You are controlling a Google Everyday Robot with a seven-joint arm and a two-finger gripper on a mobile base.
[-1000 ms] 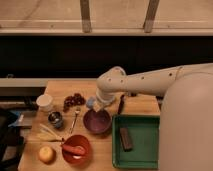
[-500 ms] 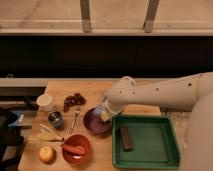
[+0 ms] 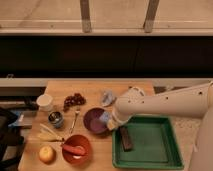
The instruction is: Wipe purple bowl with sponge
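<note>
A wooden table (image 3: 127,89) stands in front of a long dark window band with a pale ledge and two upright posts above it. On the table, the purple bowl (image 3: 94,121) sits near the middle, just left of a green tray (image 3: 150,150) that holds a dark brown bar (image 3: 125,138). To the left lie a white cup (image 3: 45,102), a bunch of dark grapes (image 3: 74,99), a fork (image 3: 75,119), a small metal can (image 3: 55,119), a banana (image 3: 48,134), an apple (image 3: 47,153) and a red bowl (image 3: 77,149). A crumpled pale cloth (image 3: 107,96) lies behind the purple bowl.

The gripper (image 3: 111,121) is at the purple bowl's right rim, with a light blue sponge (image 3: 104,118) at its tip over the bowl; I cannot tell how its fingers stand.

Compared with half a second ago, the white arm (image 3: 165,105) has swung further right and lower, and the cloth behind the bowl is now uncovered.
</note>
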